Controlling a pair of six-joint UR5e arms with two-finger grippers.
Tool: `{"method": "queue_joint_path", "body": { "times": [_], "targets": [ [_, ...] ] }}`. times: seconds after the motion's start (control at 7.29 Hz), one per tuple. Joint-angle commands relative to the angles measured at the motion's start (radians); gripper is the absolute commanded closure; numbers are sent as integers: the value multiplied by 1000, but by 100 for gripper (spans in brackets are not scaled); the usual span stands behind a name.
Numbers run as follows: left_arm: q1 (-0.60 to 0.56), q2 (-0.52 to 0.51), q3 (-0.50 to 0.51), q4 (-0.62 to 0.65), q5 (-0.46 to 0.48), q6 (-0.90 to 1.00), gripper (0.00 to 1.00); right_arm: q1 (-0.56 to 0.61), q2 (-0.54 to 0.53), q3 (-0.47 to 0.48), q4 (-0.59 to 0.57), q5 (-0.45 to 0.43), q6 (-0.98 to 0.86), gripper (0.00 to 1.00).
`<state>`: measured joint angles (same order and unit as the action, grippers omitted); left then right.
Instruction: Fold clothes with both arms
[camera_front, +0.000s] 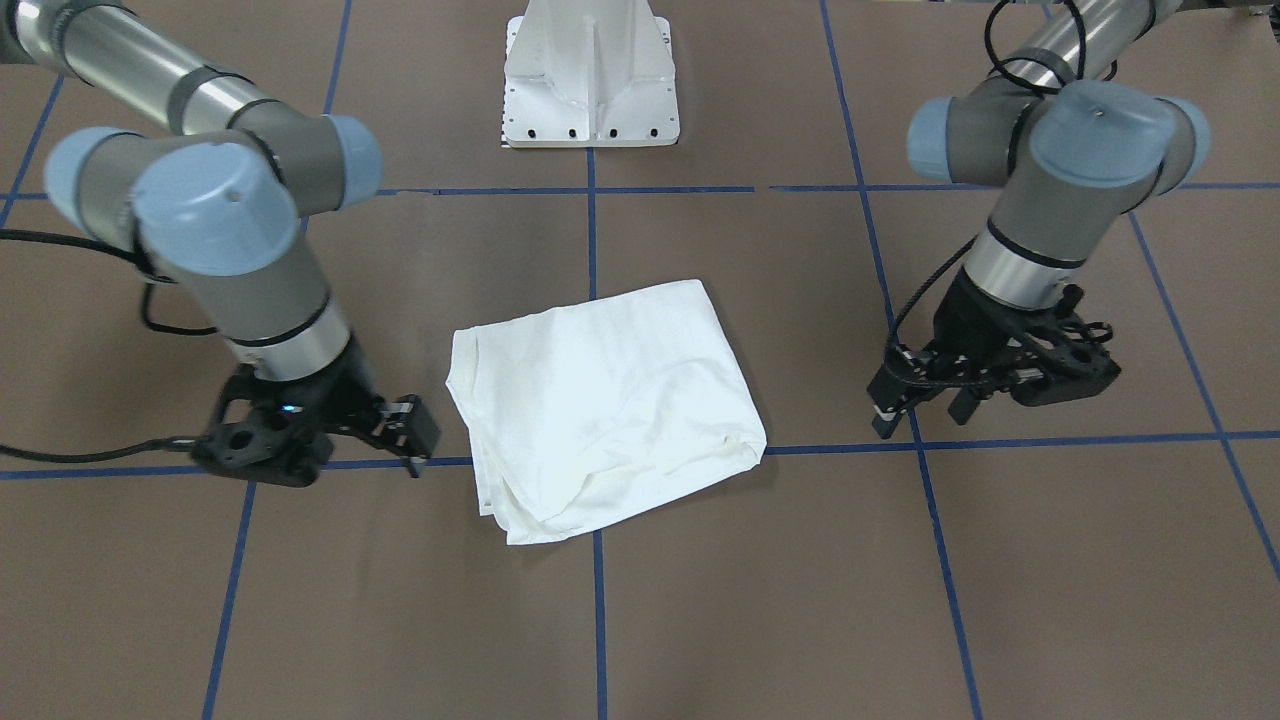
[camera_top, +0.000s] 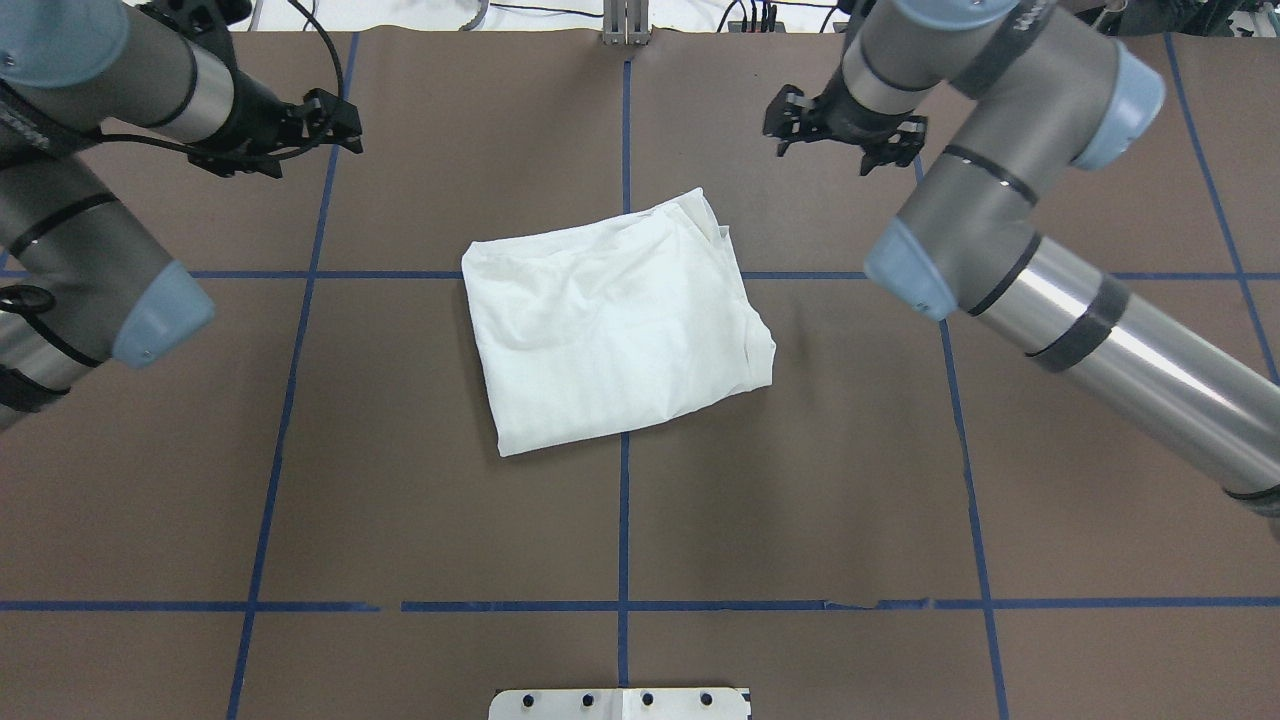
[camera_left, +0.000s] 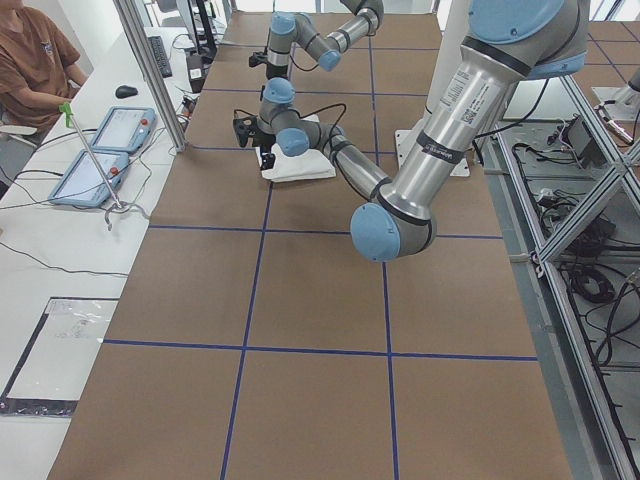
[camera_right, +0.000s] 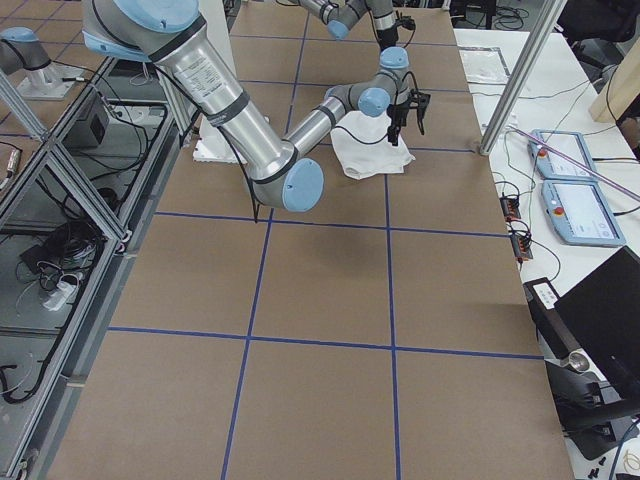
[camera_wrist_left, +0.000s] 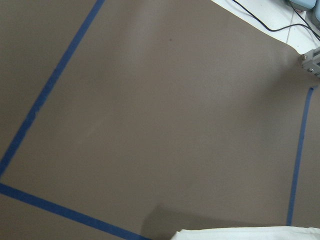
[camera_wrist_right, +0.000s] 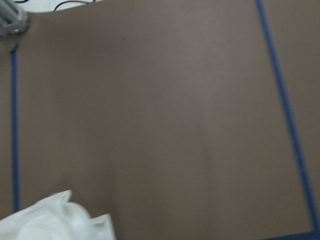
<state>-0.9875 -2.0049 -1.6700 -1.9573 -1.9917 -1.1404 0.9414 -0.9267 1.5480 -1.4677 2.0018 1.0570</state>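
White thin cotton T-shirt (camera_top: 610, 330) lies folded into a rough, slightly skewed rectangle in the middle of the brown paper-covered table (camera_top: 800, 480). It is some way beyond the white metal pedestal base (camera_top: 620, 703) at the near edge. The cloth covers the crossing of two lines of blue tape (camera_top: 623, 520). Its near and left edges lie fairly flat and smooth. Its right edge is rumpled, with several layers showing and a small flap sticking up at the far right corner. Farther out, past the shirt's far edge, the two grey metal arms with light-blue joint caps end in black two-finger grippers over bare table. The left gripper (camera_front: 922, 410) hangs off to the left of the shirt and well apart from it, its fingers spread and nothing between them. The right gripper (camera_top: 830, 145) hangs off to the right at about the same depth, also clear of the cloth, fingers wide apart and empty. Each wrist camera catches only a white sliver of the shirt at its lower edge.
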Motion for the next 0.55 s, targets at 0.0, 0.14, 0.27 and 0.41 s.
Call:
{"method": "queue_joint_path", "body": {
  "times": [0.0,0.14,0.27,0.41],
  "targets": [
    [-173,125,-34,1,-93,343,1,231,-154,78,-121,108,-451,0],
    [-262,182,-28,8,-140,546,1,345,-216,72,-152,174,-641,0],
    [-340,219,-24,40,-157,699,1,447,-281,66,-183,227,-834,0],
    [-424,239,-25,98,-159,866,1,543,-331,57,-250,274,-1035,0]
  ]
}}
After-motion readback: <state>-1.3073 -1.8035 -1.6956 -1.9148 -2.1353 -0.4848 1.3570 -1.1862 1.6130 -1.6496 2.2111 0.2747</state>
